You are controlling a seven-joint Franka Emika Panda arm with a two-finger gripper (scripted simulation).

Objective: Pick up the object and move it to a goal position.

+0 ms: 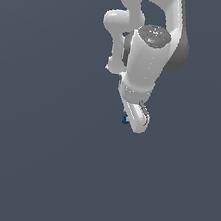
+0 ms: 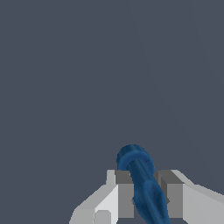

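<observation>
In the wrist view the dark blue lumpy object stands between my gripper's two grey pads, which press on it from both sides. The object sticks out past the fingertips. In the exterior view the white arm hangs down from above and its hand hides most of the gripper. Only a small blue bit of the object shows beside the hand, on the exterior view's left. The gripper is shut on the object.
A plain dark grey-blue surface fills both views. The white arm's links take up the upper middle of the exterior view. No goal marker shows.
</observation>
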